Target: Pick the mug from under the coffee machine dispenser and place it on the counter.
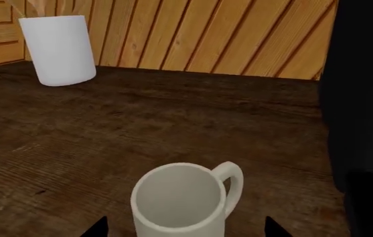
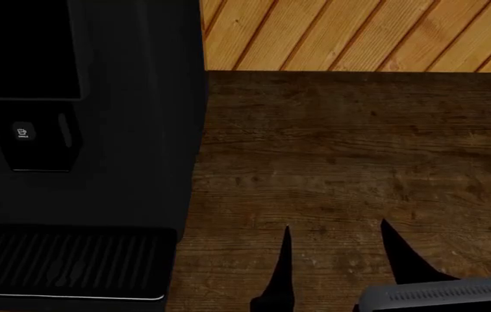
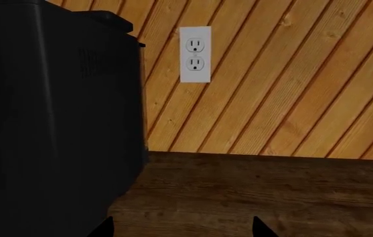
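The off-white mug stands upright on the dark wood counter, its handle toward the black machine. My left gripper is open, one black fingertip on each side of the mug with a gap on both sides. The mug and the left gripper are out of the head view. There the coffee machine dispenser with its white cup icon hangs over an empty ribbed drip tray. My right gripper is open and empty over the counter to the right of the machine; it also shows in the right wrist view.
A white upright cylinder stands at the back of the counter by the orange plank wall. A white wall outlet sits on the planks beside the machine. Bare counter lies ahead of the right gripper.
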